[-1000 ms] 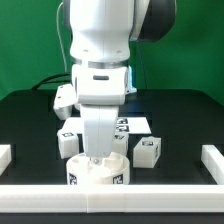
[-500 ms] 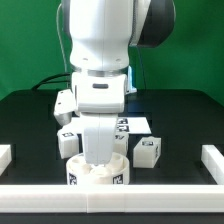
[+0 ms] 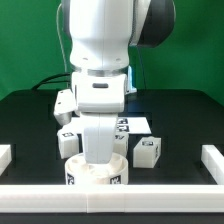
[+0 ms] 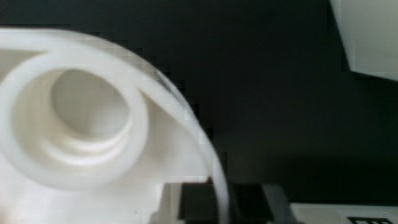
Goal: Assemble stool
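- The thick round white plastic disc seat (image 3: 97, 176) of the stool lies at the front of the black table (image 3: 180, 125), just behind the long white front rail (image 3: 160, 196). It is slightly further left than a second ago.
- Against the frame from a second ago, the white arm sits slightly lower over the seat. The gripper has closed since half a second ago.
- The wrist view shows the seat (image 4: 107, 100) very close, with a round hollow in its face and a thick rim.
- Black-and-white square tags mark the seat's side wall. Their patterns are too small to read, and no lettering can be made out.
- The two-finger gripper (image 3: 98, 160) points straight down and meets the top of the seat. Its fingertips are nearly together, most likely clamped on the seat.
- A short white tagged leg block (image 3: 67, 141) stands just beside the seat on the exterior view's left.
- A second leg block (image 3: 148, 149) stands near the seat on the exterior view's right.
- A third leg block (image 3: 64, 103) stands just behind the arm, on its right.
- The marker board (image 3: 137, 124) lies flat behind the arm, partly hidden by it.
- Plain white blocks sit at the left edge (image 3: 4, 155) and the right edge (image 3: 212, 158) of the table, well apart from the seat.
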You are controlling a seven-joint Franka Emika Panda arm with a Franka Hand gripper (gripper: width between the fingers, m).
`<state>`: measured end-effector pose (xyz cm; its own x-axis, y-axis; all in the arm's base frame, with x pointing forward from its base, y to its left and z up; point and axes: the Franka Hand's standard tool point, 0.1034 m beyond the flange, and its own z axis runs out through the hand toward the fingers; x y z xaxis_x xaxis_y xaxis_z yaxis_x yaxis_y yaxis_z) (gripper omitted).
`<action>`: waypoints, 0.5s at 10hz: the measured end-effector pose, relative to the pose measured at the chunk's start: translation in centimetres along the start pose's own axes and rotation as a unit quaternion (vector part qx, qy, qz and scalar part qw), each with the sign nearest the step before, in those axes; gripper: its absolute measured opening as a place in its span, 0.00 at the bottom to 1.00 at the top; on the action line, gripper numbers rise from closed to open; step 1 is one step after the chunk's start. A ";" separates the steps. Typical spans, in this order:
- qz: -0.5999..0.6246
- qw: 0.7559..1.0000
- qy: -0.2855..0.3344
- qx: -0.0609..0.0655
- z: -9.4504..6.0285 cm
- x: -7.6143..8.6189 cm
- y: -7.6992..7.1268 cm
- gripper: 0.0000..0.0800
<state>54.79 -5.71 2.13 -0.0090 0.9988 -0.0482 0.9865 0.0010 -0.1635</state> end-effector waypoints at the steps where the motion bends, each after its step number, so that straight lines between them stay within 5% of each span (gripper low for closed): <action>1: 0.000 1.000 0.000 0.000 0.0 0.0 0.0 0.04; 5: 0.000 1.000 0.000 0.000 0.0 0.0 0.0 0.04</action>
<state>54.79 -5.71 2.13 -0.0090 0.9988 -0.0482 0.9865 0.0010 -0.1635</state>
